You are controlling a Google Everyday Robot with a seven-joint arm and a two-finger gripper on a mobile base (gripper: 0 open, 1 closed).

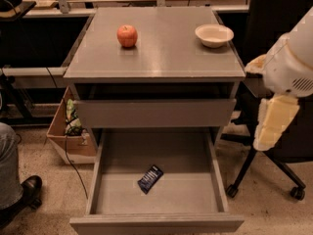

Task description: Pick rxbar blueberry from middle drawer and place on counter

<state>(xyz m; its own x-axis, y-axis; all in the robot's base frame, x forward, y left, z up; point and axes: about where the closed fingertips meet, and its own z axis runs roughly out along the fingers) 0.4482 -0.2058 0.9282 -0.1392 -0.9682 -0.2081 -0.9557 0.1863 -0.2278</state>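
Observation:
The rxbar blueberry (150, 178), a small dark blue bar, lies flat at a slant on the floor of the open middle drawer (195, 192), near its centre. The counter (161, 53) is the grey glossy cabinet top above it. My gripper (274, 124) hangs at the right edge of the view on the white arm. It is beside the cabinet, level with the upper drawer front, well to the right of and above the bar. It holds nothing that I can see.
A red apple (127, 35) and a pale bowl (213, 35) stand on the counter. The upper drawer (155, 112) is slightly open. A black office chair (274, 170) stands at the right. A cardboard box (71, 136) and a person's leg and shoe (17, 185) are at the left.

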